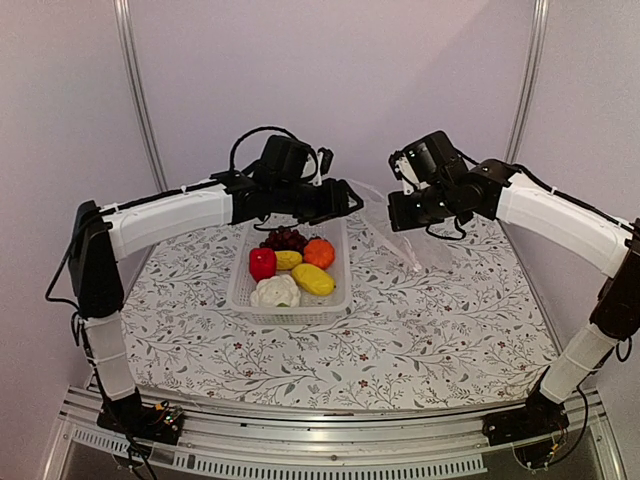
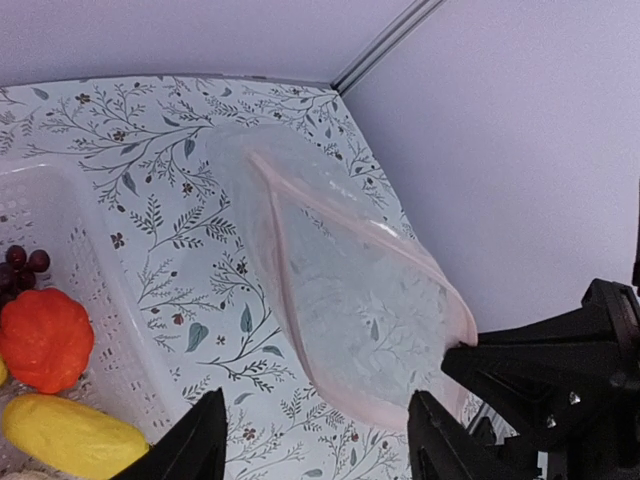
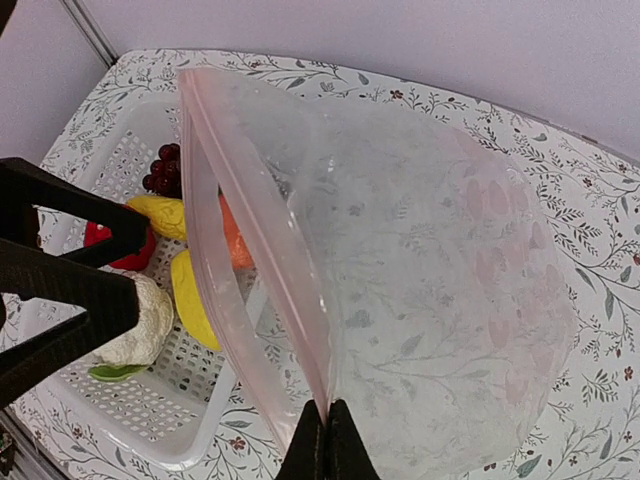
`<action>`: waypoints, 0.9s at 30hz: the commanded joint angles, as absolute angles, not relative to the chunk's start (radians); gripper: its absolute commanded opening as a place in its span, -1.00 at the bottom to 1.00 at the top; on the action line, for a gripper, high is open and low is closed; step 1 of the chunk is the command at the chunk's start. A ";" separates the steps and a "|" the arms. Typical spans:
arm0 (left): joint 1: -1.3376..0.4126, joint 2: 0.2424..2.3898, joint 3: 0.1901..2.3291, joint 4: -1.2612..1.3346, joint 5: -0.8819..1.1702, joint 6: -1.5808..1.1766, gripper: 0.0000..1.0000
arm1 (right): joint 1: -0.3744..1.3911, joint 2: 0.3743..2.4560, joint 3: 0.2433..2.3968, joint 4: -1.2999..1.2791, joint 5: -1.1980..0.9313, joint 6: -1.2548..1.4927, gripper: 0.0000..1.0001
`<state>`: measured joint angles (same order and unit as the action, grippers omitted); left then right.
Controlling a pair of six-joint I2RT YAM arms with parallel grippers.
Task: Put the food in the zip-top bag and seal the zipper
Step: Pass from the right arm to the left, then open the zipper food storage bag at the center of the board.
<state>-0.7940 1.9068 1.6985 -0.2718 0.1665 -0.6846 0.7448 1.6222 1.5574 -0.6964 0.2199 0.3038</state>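
Observation:
The clear zip-top bag (image 1: 392, 228) hangs above the table between my two grippers, its mouth partly open toward the basket. Its pinkish zipper strip (image 3: 243, 222) runs along the mouth edge. My right gripper (image 3: 327, 432) is shut on that edge at one corner and holds the bag up. My left gripper (image 2: 315, 400) is open and empty, just short of the bag (image 2: 350, 290), not touching it. The food lies in the white basket (image 1: 243, 285): grapes (image 1: 284, 238), red pepper (image 1: 262, 263), orange fruit (image 1: 319, 253), two yellow pieces (image 1: 312, 279), cauliflower (image 1: 275, 292).
The basket (image 3: 150, 410) stands on the floral tablecloth, left of the bag and under the left arm. Pale walls with metal posts (image 1: 137, 90) close the back and sides. The right gripper's black body (image 2: 560, 375) shows in the left wrist view.

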 commanded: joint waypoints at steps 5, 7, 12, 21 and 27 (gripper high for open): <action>-0.815 2.031 1.803 -0.267 0.195 -0.781 -0.02 | 0.742 1.596 1.603 -0.713 0.155 0.340 -0.99; -0.815 2.064 1.840 -0.276 0.212 -0.797 -0.24 | 0.742 1.593 1.601 -0.717 0.157 0.341 -0.98; -0.819 2.100 1.894 -0.249 0.254 -0.800 -0.88 | 0.742 1.598 1.597 -0.722 0.188 0.313 -0.76; -0.832 2.087 1.890 -0.215 0.273 -0.784 -1.00 | 0.766 1.680 1.655 -0.796 0.343 0.244 -0.34; -0.832 2.076 1.890 -0.215 0.276 -0.776 -1.00 | 0.801 1.674 1.647 -0.798 0.467 0.253 -0.35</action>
<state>-0.8181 2.0956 1.8694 -0.2283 0.2600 -0.7948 0.7731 1.6638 1.6329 -0.7712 0.3496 0.2646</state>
